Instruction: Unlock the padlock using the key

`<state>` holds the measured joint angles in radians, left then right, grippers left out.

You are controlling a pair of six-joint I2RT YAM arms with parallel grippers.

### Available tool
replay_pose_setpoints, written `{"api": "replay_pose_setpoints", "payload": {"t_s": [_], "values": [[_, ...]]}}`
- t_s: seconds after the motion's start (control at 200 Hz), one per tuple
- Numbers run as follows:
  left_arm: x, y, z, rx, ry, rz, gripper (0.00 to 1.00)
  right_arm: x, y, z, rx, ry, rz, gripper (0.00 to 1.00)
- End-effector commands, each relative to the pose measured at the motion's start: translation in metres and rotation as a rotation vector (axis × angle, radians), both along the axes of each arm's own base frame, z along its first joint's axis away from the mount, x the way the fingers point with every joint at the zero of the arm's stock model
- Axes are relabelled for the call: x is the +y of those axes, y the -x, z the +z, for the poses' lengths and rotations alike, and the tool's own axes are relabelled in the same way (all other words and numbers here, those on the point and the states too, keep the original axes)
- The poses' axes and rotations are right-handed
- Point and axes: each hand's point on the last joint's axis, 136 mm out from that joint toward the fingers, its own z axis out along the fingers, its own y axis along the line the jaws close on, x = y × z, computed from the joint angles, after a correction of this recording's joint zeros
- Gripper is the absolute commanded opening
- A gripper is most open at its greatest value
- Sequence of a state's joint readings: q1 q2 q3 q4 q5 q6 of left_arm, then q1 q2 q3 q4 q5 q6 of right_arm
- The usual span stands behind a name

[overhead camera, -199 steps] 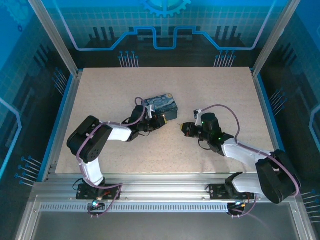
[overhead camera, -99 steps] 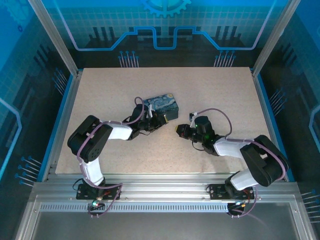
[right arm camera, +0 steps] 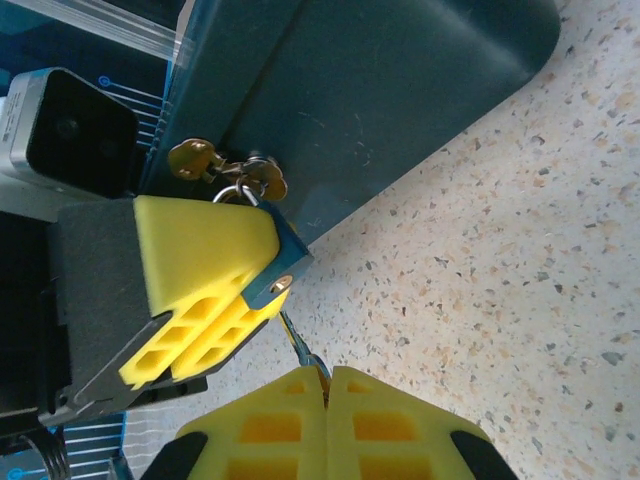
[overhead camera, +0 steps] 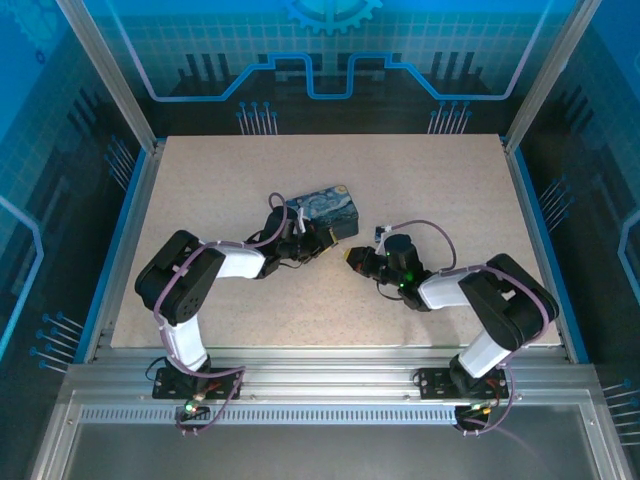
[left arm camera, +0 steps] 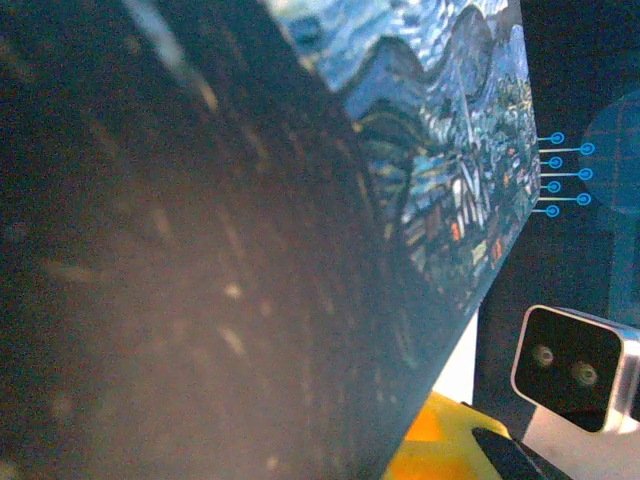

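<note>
Key (right arm camera: pixel 298 342), a thin dark metal sliver, is sitting nearest. Its bow is being pinched by the right fingers (right arm camera: pixel 270 425), which are pressing together on it, and its blade is projecting just beyond their tips. Padlock (right arm camera: pixel 272 262), a small bluish-grey body, is lying directly past the blade. Its keyhole end is facing the tip; whether the two are touching cannot be told. The left fingers (right arm camera: pixel 200 280) appear to be clamping on the padlock from the side, steadying it below the brass clasp (right arm camera: pixel 195 158) of the dark-blue box (right arm camera: pixel 400 90). The box is resting on the speckled desk (right arm camera: pixel 500 300), beyond both pairs of fingers.

Handling, as a judgement: the key is looking light, stiff and slick, and liable to pivot in soft pads, so it is best held at the bow with the blade left free. The padlock is looking hard, tiny and free to swing on its shackle, so it is best gripped across its flat body.

Count: one key, one padlock, one box, one clasp.
</note>
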<state>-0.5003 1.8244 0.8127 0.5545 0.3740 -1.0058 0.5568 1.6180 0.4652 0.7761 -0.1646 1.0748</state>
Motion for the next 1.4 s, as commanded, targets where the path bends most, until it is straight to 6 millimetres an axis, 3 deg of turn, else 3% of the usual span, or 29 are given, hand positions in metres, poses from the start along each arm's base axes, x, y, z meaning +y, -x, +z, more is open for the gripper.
{"api": "replay_pose_setpoints", "payload": {"t_s": [0.0, 0.675, 1.396], "values": [[-0.009, -0.005, 0.017, -0.018, 0.059, -0.024, 0.00, 0.007, -0.003, 0.006, -0.022, -0.046, -0.010, 0.00], [-0.011, -0.006, 0.017, -0.022, 0.088, -0.028, 0.00, 0.016, -0.006, 0.007, -0.019, -0.082, 0.001, 0.00], [-0.010, -0.009, 0.013, -0.014, 0.108, -0.019, 0.00, 0.007, -0.004, 0.015, -0.033, -0.079, -0.022, 0.00]]}}
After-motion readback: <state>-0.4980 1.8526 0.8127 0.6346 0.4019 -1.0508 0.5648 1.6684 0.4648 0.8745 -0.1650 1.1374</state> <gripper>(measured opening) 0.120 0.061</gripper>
